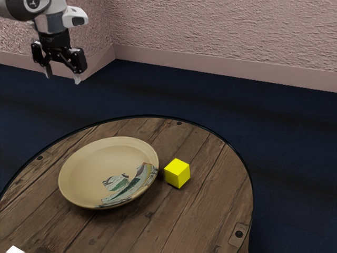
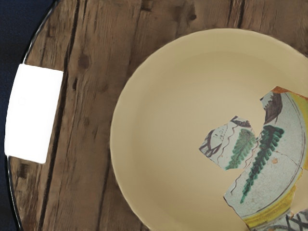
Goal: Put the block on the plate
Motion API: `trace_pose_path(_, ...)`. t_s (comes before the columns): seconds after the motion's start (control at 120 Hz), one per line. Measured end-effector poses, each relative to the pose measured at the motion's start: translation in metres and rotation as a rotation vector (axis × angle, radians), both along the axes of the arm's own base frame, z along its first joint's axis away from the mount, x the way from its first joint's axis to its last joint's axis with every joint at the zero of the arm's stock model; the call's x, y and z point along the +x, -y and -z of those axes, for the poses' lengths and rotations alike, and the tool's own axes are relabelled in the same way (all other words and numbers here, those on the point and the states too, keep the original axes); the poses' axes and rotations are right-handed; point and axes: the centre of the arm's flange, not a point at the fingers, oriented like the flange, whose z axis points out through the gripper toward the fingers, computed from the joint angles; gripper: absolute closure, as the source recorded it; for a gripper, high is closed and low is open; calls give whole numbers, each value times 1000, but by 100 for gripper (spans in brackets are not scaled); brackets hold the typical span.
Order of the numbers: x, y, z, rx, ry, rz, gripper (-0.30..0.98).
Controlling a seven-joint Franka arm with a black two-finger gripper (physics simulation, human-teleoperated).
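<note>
High over the table's far edge, at the exterior view's upper left, my gripper [image 1: 63,79] hangs open, its two fingertips well apart with nothing between them. The yellow block [image 1: 177,173] rests on the wooden table just beside the plate [image 1: 108,171], toward the exterior view's right. The plate is round, beige and shallow, with a painted pattern on one side; its inside holds nothing. In the wrist view the plate [image 2: 168,101] lies below my hand, with part of its pattern cut off by the picture's edge.
The round wooden table [image 1: 210,211] has a dark rim. A white flat object [image 2: 33,114] lies at the table's edge in the wrist view; a white corner [image 1: 15,249] pokes in at the exterior view's lower left. Textured walls stand behind.
</note>
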Motion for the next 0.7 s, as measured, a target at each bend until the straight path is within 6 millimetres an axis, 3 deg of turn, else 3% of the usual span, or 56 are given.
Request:
trace_pose_path(0.142, 4, 1, 5, 3, -4, -21, 0)
trace_pose_path(0.2, 19, 2, 31, 12, -51, -32, 0)
trace_pose_path(0.3, 51, 11, 97, -1, -159, -43, 0)
trace_pose_path(0.458, 86, 100, 167, -41, -196, 80, 0)
trace_pose_path(0.7, 121, 185, 244, -78, -133, 204, 0)
